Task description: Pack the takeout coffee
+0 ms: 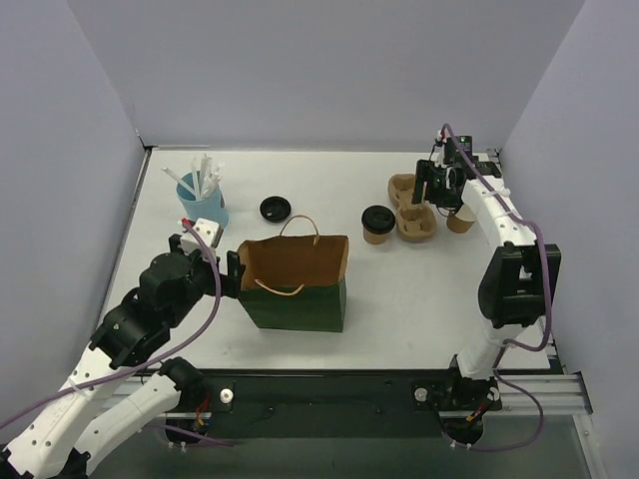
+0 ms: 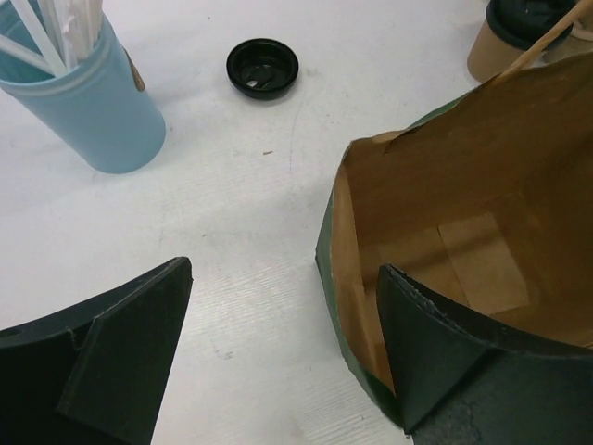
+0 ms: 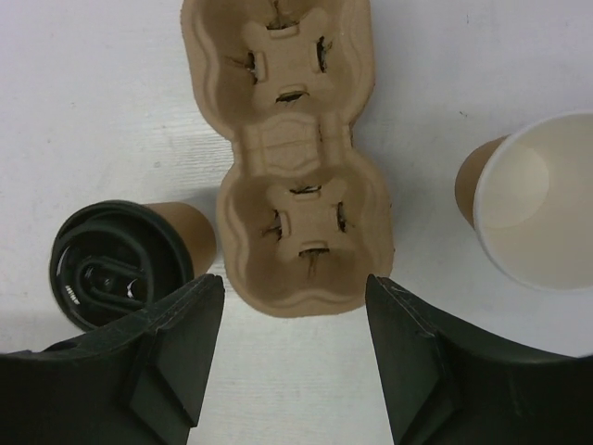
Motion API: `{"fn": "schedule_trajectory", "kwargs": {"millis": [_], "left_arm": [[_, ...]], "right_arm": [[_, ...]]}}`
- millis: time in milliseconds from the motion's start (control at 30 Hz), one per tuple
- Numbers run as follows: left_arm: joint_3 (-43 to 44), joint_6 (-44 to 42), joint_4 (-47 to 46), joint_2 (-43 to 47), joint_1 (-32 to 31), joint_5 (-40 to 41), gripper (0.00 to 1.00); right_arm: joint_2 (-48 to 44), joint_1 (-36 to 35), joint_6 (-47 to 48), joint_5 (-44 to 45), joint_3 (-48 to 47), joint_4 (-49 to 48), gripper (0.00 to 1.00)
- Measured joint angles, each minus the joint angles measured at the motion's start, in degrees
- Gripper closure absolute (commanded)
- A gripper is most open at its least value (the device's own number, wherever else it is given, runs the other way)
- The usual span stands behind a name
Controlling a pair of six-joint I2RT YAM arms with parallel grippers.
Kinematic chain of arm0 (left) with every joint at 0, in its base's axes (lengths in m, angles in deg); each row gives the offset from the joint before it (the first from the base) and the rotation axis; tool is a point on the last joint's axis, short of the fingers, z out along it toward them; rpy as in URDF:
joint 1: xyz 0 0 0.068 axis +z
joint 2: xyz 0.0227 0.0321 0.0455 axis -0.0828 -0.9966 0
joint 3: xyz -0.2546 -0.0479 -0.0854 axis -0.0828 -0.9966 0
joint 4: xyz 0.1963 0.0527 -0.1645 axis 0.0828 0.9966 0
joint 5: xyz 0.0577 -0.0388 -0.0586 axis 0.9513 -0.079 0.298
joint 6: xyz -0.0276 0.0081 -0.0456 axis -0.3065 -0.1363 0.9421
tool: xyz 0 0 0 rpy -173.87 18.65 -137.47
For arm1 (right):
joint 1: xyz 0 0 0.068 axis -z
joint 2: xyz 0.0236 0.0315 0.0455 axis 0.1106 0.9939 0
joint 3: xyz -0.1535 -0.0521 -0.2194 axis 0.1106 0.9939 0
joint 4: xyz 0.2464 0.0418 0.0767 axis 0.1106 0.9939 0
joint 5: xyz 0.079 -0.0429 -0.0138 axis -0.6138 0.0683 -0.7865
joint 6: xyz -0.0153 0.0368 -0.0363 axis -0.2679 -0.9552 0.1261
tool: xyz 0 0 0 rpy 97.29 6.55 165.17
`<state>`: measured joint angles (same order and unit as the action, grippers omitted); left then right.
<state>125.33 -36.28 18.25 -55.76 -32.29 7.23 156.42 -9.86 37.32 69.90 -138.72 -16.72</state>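
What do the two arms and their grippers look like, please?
The left arm and right arm have white links joined by bulky black joints, with a thin purple cable looping along each. The left gripper and right gripper have broad, wedge-shaped matte black fingers.

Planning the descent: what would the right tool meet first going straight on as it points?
Most likely the nearer well of the brown cup carrier, though depth is unclear.

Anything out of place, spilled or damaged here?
A loose black lid lies alone by the blue straw cup, while a lidless paper cup stands across the table beside the carrier. Nothing looks spilled or damaged.
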Motion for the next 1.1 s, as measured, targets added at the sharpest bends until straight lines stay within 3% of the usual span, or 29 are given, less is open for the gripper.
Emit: {"fn": "schedule_trajectory", "kwargs": {"millis": [167, 567, 1100], "left_arm": [[-7.98, -0.44, -2.6, 4.87, 0.02, 0.15, 0.1], [-9.55, -1.33, -6.16, 10.54, 0.07, -0.81, 0.1], [2.73, -2.16, -4.72, 2.4, 0.13, -2.91, 0.13]], "right_arm": [[7.43, 0.52, 2.08, -0.48, -4.94, 0.87, 0.42], [14.99, -0.11, 2.4, 0.17, -11.93, 1.73, 0.41], [15.04, -0.72, 2.45, 1.09, -12.13, 1.88, 0.39]]}}
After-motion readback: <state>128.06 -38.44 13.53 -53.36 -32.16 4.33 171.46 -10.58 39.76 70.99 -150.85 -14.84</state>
